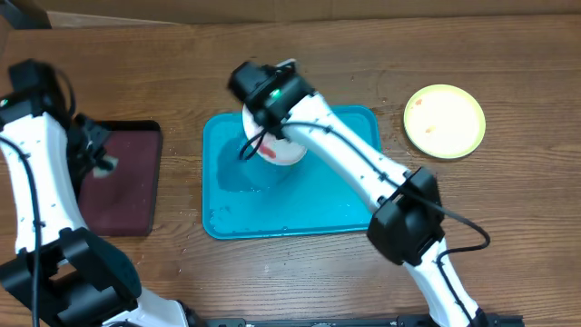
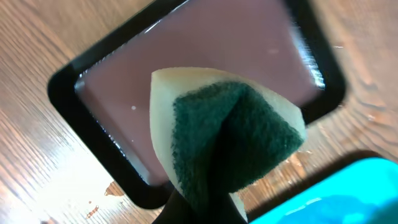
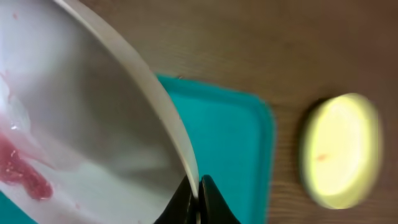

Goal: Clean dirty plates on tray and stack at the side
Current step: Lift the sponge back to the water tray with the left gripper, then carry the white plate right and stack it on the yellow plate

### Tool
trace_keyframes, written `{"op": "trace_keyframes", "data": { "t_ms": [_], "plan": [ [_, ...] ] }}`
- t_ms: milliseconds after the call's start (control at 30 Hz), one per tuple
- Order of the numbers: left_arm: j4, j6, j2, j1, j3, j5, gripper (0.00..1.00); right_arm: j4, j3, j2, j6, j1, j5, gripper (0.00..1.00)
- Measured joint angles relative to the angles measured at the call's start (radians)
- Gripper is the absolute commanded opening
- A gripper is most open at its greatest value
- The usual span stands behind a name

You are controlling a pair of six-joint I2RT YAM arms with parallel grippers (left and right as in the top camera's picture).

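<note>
Overhead, right arm: The right gripper (image 1: pixel 263 118) reaches across the tray (image 1: pixel 300 204) and pinches the white plate (image 1: pixel 281 150) by its rim. The plate sits over the tray's upper half with its red smear (image 1: pixel 269 153) facing up.
Overhead, left arm: The left gripper (image 1: pixel 100 163) hangs over the black tray (image 1: pixel 136 124), clamped on a sponge (image 1: pixel 107 164), well apart from the white plate.
Overhead, the rest: The yellow-green plate (image 1: pixel 444 121) lies on the table (image 1: pixel 508 200), right of the tray and clear of it. A mint-blue plate cannot be made out.
Left wrist: The sponge (image 2: pixel 230 130) is folded with its green scouring face outward and its pale backing behind. The black tray lies below, and a turquoise corner shows at lower right.
Right wrist: The fingers (image 3: pixel 186 199) close on the plate's thin edge. The plate seems held at an angle above the tray, with the smear (image 3: pixel 25 171) at lower left.
Step in hand: Likely bringing the sponge and the smeared plate together.
Doing it well: The hold is at the very rim, so a hard push could lever the plate loose. Light strokes toward the pinched side look safest, with the green face on the smear and the plate over the tray to catch drips.
</note>
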Motion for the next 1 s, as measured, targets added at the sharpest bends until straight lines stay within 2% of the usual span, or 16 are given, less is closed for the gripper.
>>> {"op": "trace_keyframes", "data": {
  "t_ms": [267,633,833,1000],
  "plan": [
    [0.073,0.006,0.005,0.098,-0.095,0.085,0.04,0.016,0.001,-0.003,-0.005,0.164,0.435,0.04],
    [0.089,0.007,0.005,0.101,-0.097,0.135,0.04,0.093,0.001,-0.003,-0.082,0.235,0.692,0.04],
    [0.089,0.007,0.005,0.101,-0.097,0.14,0.04,0.093,0.001,-0.003,-0.116,0.222,0.68,0.04],
    [0.089,0.008,0.005,0.101,-0.097,0.142,0.04,0.094,0.001,-0.003,-0.119,0.185,0.459,0.04]
  ]
}}
